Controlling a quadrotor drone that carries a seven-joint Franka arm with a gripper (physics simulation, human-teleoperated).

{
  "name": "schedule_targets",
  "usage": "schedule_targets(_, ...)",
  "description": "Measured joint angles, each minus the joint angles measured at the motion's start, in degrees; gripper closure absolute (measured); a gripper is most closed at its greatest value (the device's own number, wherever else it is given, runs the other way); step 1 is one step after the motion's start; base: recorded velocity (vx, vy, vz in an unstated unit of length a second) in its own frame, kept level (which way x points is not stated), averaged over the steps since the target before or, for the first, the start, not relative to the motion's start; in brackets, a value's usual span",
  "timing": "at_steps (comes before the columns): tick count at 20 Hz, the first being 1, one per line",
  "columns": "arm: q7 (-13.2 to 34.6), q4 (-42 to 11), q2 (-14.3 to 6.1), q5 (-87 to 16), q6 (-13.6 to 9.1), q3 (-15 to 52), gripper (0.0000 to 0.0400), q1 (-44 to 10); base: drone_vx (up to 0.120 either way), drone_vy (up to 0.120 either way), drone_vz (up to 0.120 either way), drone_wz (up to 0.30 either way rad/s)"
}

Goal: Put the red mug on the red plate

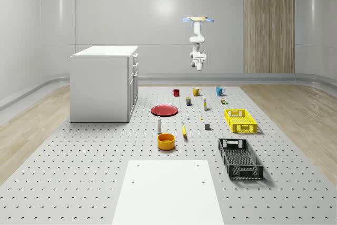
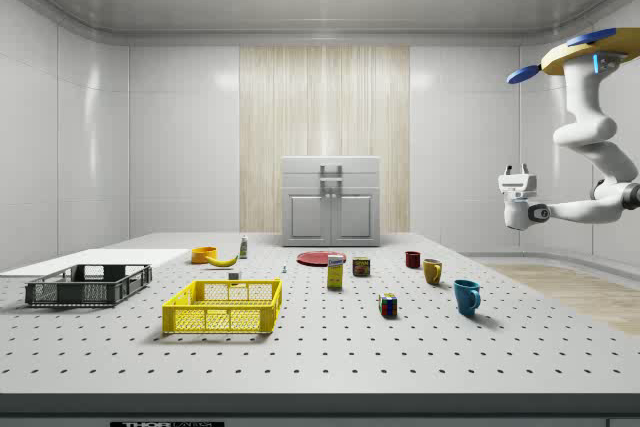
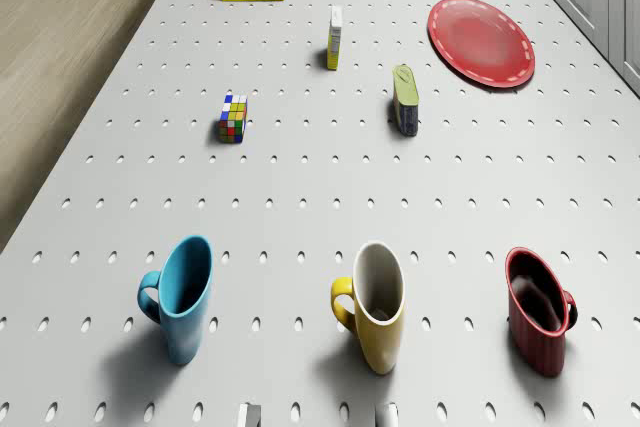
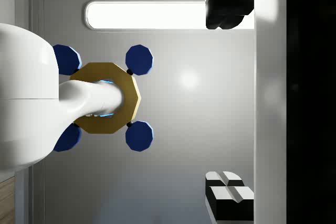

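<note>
Reading the whole-scene view from its left: the white cabinet (image 1: 102,82) stands on the perforated surface (image 1: 79,172). Just beyond its corner lies the red plate (image 1: 164,110), flat and bare. The red mug (image 1: 176,93) stands upright a little behind the plate. It is the first of a row of three, with the yellow mug (image 1: 196,91) next and the blue mug (image 1: 219,91) last. Above and behind that row the drone (image 1: 198,20) hovers high, past the far edge of the surface, with the arm folded beneath it. The tool (image 2: 517,169) is turned upward toward the rotors, its jaws wide apart and holding nothing.

From where I stand, the risk is the long way down. The arm must unfold and turn over as it descends, and any sway could knock the red mug over. It could also carry the tool onto the yellow mug close beside it. The handle could catch a finger, too.
</note>
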Motion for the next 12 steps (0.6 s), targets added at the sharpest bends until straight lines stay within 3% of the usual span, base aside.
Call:
schedule_targets(3, -0.05, 3.62, 0.43, 0.03, -3.05, 0.04, 0.0000, -0.09, 0.000, -0.027, 0.000, 0.000)
schedule_targets(12, -0.13, 13.51, 3.70, 0.10, -9.27, 0.14, 0.0000, -0.26, 0.120, -0.120, 0.000, 0.000)
